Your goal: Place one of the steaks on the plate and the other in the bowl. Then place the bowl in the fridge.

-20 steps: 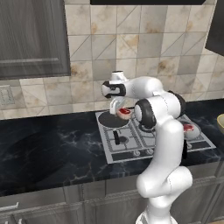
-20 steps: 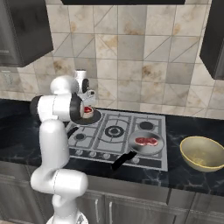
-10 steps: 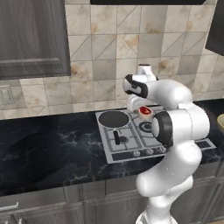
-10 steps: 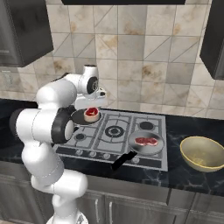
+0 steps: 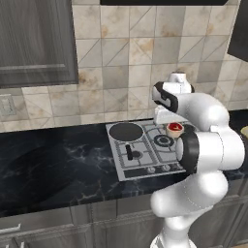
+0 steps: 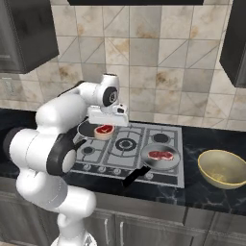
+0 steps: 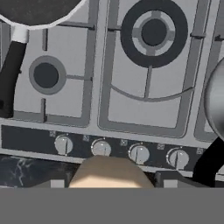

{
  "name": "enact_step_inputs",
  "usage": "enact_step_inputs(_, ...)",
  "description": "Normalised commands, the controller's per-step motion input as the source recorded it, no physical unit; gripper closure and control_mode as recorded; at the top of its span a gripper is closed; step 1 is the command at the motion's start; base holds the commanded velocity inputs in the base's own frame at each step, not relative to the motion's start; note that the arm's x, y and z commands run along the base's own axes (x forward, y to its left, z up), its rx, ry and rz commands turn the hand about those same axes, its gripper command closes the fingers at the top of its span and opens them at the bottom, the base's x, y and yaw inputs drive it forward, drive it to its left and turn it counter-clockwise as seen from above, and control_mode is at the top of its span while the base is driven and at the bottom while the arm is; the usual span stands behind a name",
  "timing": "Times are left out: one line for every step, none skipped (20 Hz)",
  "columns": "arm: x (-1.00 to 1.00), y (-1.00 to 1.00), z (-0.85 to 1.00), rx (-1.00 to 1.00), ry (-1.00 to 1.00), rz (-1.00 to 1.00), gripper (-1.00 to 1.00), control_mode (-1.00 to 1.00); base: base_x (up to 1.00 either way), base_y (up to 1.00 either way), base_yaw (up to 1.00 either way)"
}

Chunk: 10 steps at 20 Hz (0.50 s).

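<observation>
One steak (image 6: 104,129), red with a pale fat edge, hangs under my gripper (image 6: 106,125), which is shut on it above the left half of the stove (image 6: 144,166). From the left base view the same steak (image 5: 174,129) sits below the gripper (image 5: 173,124), just right of the dark pan (image 5: 126,131). In the hand view its tan edge (image 7: 109,173) shows at the bottom, over the knob row. The other steak (image 6: 161,154) lies in the grey pan (image 6: 169,162). The yellow-tan bowl (image 6: 223,167) stands on the counter to the right of the stove. The plate and the fridge are out of view.
The dark pan (image 6: 88,128) sits on the back left burner, its black handle (image 7: 9,76) pointing toward the front. The grey pan's black handle (image 6: 136,176) sticks out over the stove's front edge. Dark marble counter (image 5: 53,164) stretches left of the stove; upper cabinets (image 5: 36,41) hang above.
My arm has swung to the right, carrying the steak from above the dark pan toward the middle of the stove. The other steak, both pans and the bowl have stayed put.
</observation>
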Motion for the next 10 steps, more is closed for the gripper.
enact_step_inputs(-0.71, -0.26, 0.04, 0.00, 0.18, -0.40, 1.00, -1.00, 0.00, 0.00, 0.00)
enact_step_inputs(-0.78, -0.27, 0.12, 0.00, 0.21, -0.39, 1.00, -1.00, 0.00, 0.00, 0.00)
enact_step_inputs(-0.96, -0.22, 0.17, 0.00, 0.19, -0.35, 1.00, -1.00, 0.00, 0.00, 0.00)
enact_step_inputs(-1.00, -0.10, 0.18, 0.00, 0.13, -0.30, 1.00, -1.00, 0.00, 0.00, 0.00)
enact_step_inputs(-1.00, -0.09, 0.18, 0.00, 0.13, -0.29, 1.00, -1.00, 0.00, 0.00, 0.00)
enact_step_inputs(-1.00, -0.06, 0.15, 0.00, 0.10, -0.27, 1.00, -1.00, 0.00, 0.00, 0.00)
enact_step_inputs(-1.00, -0.04, 0.10, -0.02, 0.05, -0.25, 1.00, -1.00, 0.00, 0.00, 0.00)
enact_step_inputs(-1.00, 0.00, 0.04, -0.05, 0.03, -0.24, 1.00, -1.00, 0.00, 0.00, 0.00)
enact_step_inputs(-1.00, 0.00, 0.00, -0.10, 0.00, -0.21, 1.00, -1.00, 0.00, 0.00, 0.00)
enact_step_inputs(-1.00, 0.00, 0.01, -0.17, -0.03, -0.14, 1.00, -1.00, 0.00, 0.00, 0.00)
